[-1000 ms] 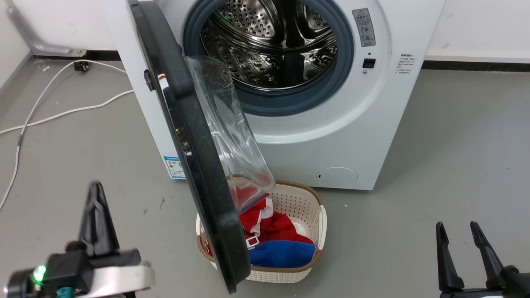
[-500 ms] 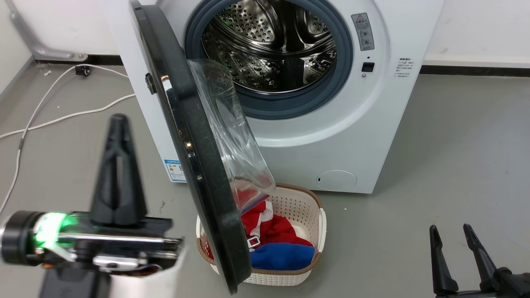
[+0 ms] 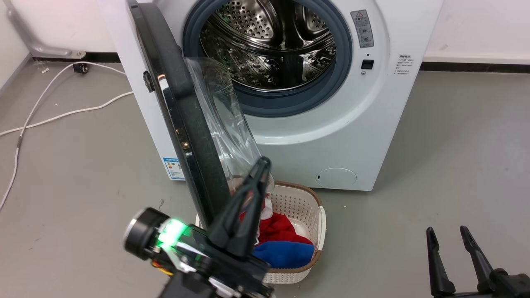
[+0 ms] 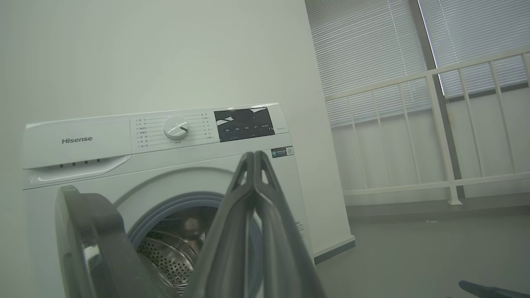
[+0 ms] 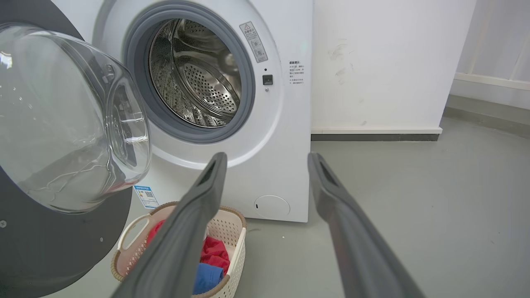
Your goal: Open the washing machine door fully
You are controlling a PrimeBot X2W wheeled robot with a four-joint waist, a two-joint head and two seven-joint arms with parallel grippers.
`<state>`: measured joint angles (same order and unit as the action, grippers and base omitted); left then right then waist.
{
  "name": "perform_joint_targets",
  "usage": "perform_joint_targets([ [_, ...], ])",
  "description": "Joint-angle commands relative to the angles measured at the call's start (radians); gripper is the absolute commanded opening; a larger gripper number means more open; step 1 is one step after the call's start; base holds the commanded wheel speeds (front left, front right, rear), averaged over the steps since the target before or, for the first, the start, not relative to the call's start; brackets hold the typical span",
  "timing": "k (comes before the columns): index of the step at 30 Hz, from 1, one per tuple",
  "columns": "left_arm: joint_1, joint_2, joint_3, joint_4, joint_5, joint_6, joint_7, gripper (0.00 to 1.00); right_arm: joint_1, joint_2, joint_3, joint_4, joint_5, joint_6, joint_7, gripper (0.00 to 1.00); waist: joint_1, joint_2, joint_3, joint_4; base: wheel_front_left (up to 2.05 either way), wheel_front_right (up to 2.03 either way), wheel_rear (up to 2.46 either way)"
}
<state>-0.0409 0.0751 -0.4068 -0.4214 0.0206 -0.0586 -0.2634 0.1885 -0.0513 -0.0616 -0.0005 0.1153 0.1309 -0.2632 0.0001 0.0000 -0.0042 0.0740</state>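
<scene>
Standing about half open, edge-on, on the left of the washing machine [image 3: 352, 136]: the washing machine door [image 3: 186, 124], hanging over a laundry basket [image 3: 304, 200] on the floor [image 3: 455, 145]. Closed left pincer [image 3: 261, 165] up by the glass bowl [image 3: 223, 124]; likely to skid off the curved glass, or to nudge the door shut if pushing from the wrong side. Right pincer [image 3: 446, 231] spread open, idle, well apart.
</scene>
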Motion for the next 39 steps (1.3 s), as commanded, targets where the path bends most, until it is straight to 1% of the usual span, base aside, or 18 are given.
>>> perform_joint_targets([
  [1,0.016,-0.003,-0.01,0.007,-0.004,-0.003,-0.002,0.0,-0.003,0.002,-0.001,0.002,-0.006,0.0,-0.002,1.0,-0.0001,0.0,0.0,0.001,0.0,0.0,0.0],
  [5,0.039,0.002,-0.066,0.043,-0.009,-0.019,-0.002,0.0,-0.004,0.002,0.001,0.005,-0.01,0.0,-0.002,1.0,-0.0001,0.0,0.003,0.006,0.0,0.0,0.0],
  [9,0.066,0.022,-0.116,0.083,-0.013,-0.03,-0.002,0.0,-0.005,0.002,0.001,0.005,-0.011,0.0,-0.002,1.0,-0.0001,0.0,0.009,0.011,0.0,0.0,0.0],
  [15,0.105,0.052,-0.139,0.151,-0.027,-0.038,-0.002,0.0,-0.011,0.002,-0.002,0.006,-0.016,0.0,-0.002,1.0,-0.0001,0.0,0.024,0.017,0.0,0.0,0.0],
  [21,0.122,0.058,-0.116,0.237,-0.046,-0.029,-0.002,0.0,-0.018,0.002,-0.001,0.012,-0.02,0.0,-0.002,1.0,-0.0001,0.0,0.034,0.02,0.0,0.0,0.0],
  [26,0.131,0.048,-0.075,0.305,-0.065,-0.005,-0.002,0.0,-0.02,0.002,0.001,0.017,-0.024,0.0,-0.002,1.0,-0.0001,0.0,0.035,0.024,0.0,0.0,0.0],
  [36,0.163,0.05,0.031,0.324,-0.081,0.035,-0.001,0.0,-0.011,0.002,-0.001,0.027,-0.024,0.0,-0.002,1.0,-0.0001,0.0,0.034,0.055,0.0,0.0,0.0],
  [39,0.176,0.048,0.068,0.32,-0.084,0.055,0.001,0.0,-0.01,0.002,0.001,0.03,-0.021,0.0,-0.002,1.0,-0.0001,0.0,0.034,0.07,0.0,0.0,0.0],
])
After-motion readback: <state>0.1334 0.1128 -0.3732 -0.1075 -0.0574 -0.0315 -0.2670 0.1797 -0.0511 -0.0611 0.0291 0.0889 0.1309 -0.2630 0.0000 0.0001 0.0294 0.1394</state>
